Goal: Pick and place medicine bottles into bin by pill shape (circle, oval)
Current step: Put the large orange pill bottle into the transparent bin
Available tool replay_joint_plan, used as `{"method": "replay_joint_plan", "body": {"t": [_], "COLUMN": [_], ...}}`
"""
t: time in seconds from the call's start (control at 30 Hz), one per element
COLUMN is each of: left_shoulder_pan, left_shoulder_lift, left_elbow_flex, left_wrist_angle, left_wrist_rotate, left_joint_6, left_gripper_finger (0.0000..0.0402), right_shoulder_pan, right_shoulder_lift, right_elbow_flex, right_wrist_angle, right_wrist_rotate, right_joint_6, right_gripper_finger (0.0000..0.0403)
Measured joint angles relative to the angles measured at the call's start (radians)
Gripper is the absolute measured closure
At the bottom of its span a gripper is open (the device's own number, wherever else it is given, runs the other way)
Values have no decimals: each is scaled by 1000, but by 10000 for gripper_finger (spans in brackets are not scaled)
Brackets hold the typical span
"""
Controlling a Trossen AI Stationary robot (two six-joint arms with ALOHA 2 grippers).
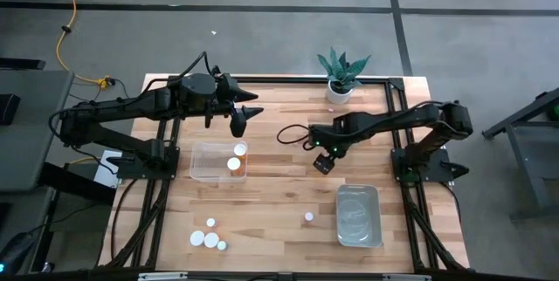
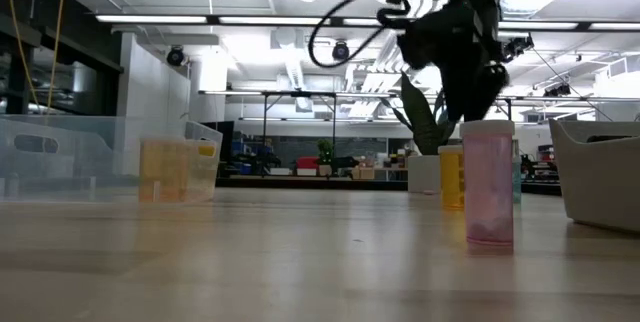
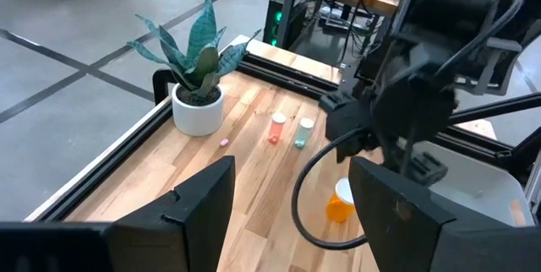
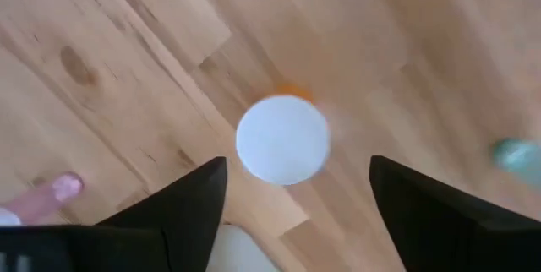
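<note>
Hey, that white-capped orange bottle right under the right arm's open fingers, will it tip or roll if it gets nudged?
The orange bottle stands upright on its own under the right gripper, so it probably sits steady on its flat base. It looks tall and narrow like the pink bottle, so a sideways nudge near the cap could tip it. Once down, its round body would likely roll on the table.

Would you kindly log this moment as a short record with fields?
Left end effector: open, empty, raised above the back part of the table.
Right end effector: open, above an orange pill bottle with a white cap on the wooden table.
Clear bin contents: two white-capped bottles.
Grey tray: no bottles visible inside.
Loose bottles: four near the front-left, one mid-front.
</note>
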Motion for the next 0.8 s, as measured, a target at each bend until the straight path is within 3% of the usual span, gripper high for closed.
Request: {"method": "replay_joint_plan", "body": {"t": [0.5,0.63,0.8], "left_shoulder_pan": [0,0,-1], "left_shoulder_lift": [0,-13,-65], "left_elbow_flex": [0,0,0], "left_wrist_angle": [3,0,-6], "left_wrist_rotate": [2,57,80], "left_joint_6": [-38,-42,-51], "left_gripper_finger": [181,181,181], "right_shoulder_pan": [26,35,36], "right_shoulder_lift": [53,79,79], "right_elbow_flex": [-68,-68,-68], "right_wrist_angle": [125,142,140], "right_wrist_rotate": [59,59,65], "right_joint_6": [156,181,210], "right_gripper_finger": [107,107,137]}}
